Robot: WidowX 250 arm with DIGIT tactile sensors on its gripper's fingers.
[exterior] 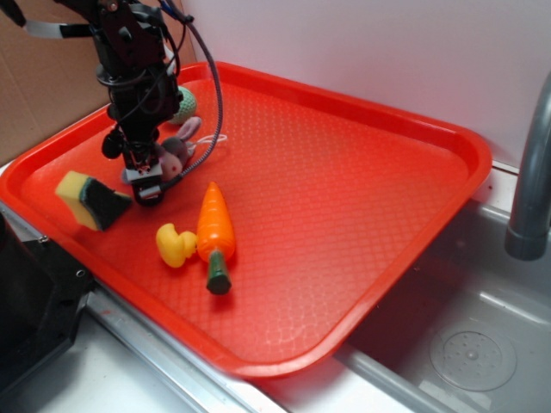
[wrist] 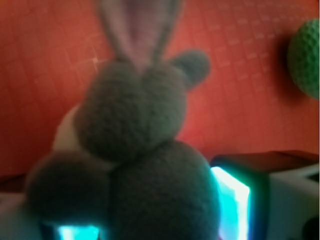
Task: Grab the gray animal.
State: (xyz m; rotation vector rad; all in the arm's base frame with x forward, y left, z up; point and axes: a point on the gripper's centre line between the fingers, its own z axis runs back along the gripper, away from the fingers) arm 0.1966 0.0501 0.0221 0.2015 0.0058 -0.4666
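Red textured plastic forms the large tray (exterior: pixel 344 172) on which everything is laid. At its back left the black gripper (exterior: pixel 148 182) is lowered onto the small gray plush bunny with pink-lined ears (wrist: pixel 140 130), whose body is seen pressed between the lit fingers (wrist: pixel 232 200), so it appears clamped. Nearby are found an orange plastic carrot (exterior: pixel 215 228), a yellow-and-green sponge (exterior: pixel 88 200), a yellow duck toy (exterior: pixel 175 245) and a green knitted ball (wrist: pixel 305 57).

Gripper (exterior: pixel 148 176): lowered onto gray plush bunny (exterior: pixel 178 146), jaw state unclear.
Red tray (exterior: pixel 362 258): holds sponge (exterior: pixel 90 200), yellow duck (exterior: pixel 175 244), toy carrot (exterior: pixel 214 232), green knitted ball (exterior: pixel 184 103).
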